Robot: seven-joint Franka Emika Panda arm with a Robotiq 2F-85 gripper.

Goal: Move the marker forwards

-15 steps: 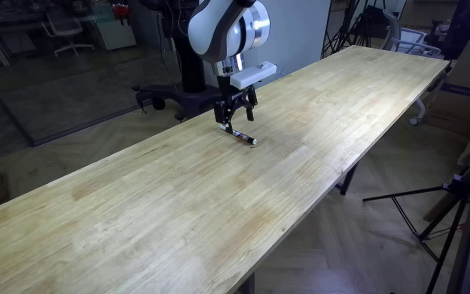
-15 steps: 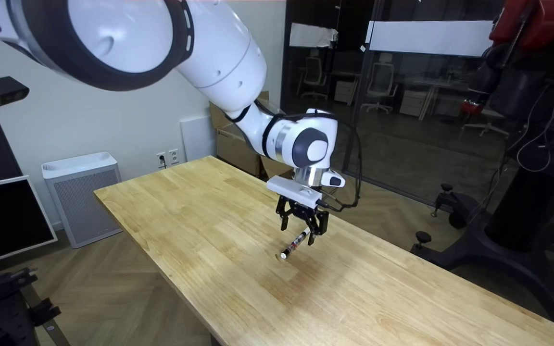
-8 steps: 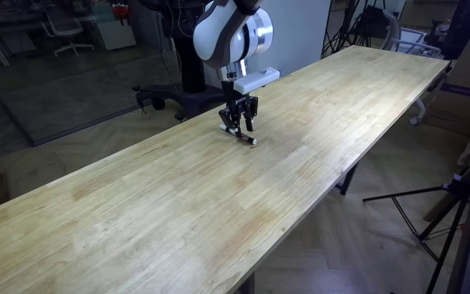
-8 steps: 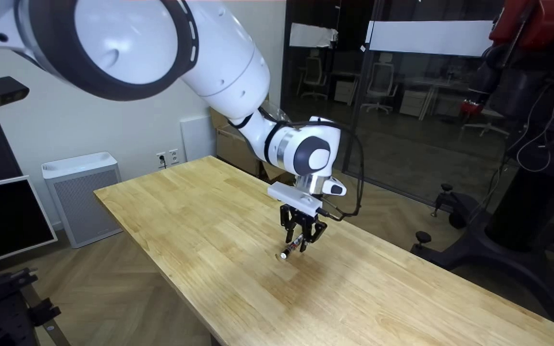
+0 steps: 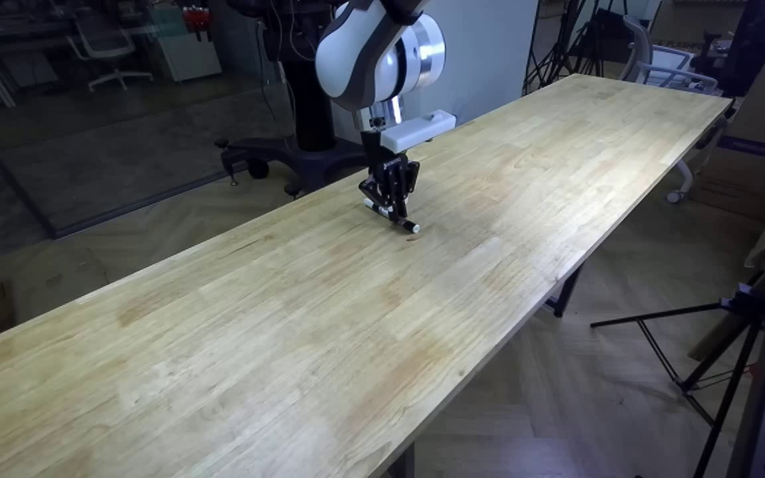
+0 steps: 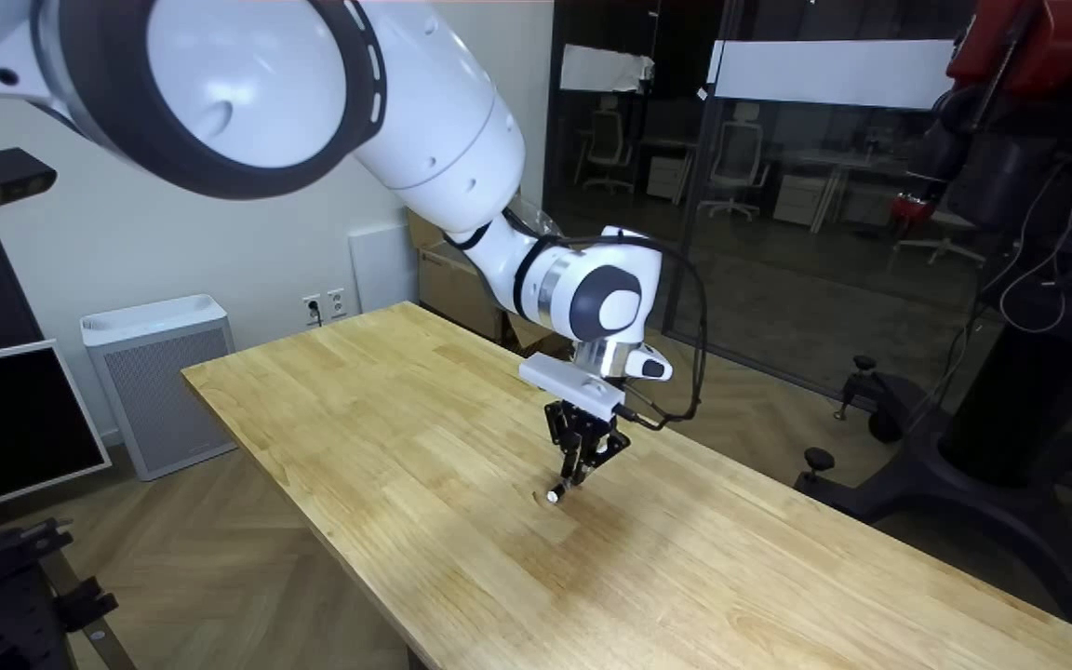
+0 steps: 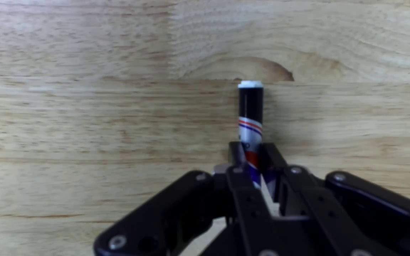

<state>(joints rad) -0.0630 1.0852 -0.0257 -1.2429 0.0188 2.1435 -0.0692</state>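
The marker [image 7: 251, 103], black with a white end and a white, red and blue label, lies flat on the wooden table. My gripper [image 7: 252, 149] is shut on its middle, one finger pressed to each side in the wrist view. The near part of the marker is hidden behind the fingers there. In an exterior view, both ends of the marker [image 5: 412, 226] stick out past the gripper [image 5: 398, 216]. From another side, only the white-tipped end of the marker [image 6: 556, 494] shows clearly below the gripper [image 6: 575, 476].
The long wooden table [image 5: 303, 332] runs across the scene, its back edge close behind the gripper. A dark wheeled stand [image 6: 973, 484] is on the floor beyond that edge. A tripod [image 5: 694, 385] stands on the opposite side.
The gripper has come down and shifted along the marker toward its white-tipped end. Its fingers, earlier apart, have closed on the marker, which has moved very slightly.
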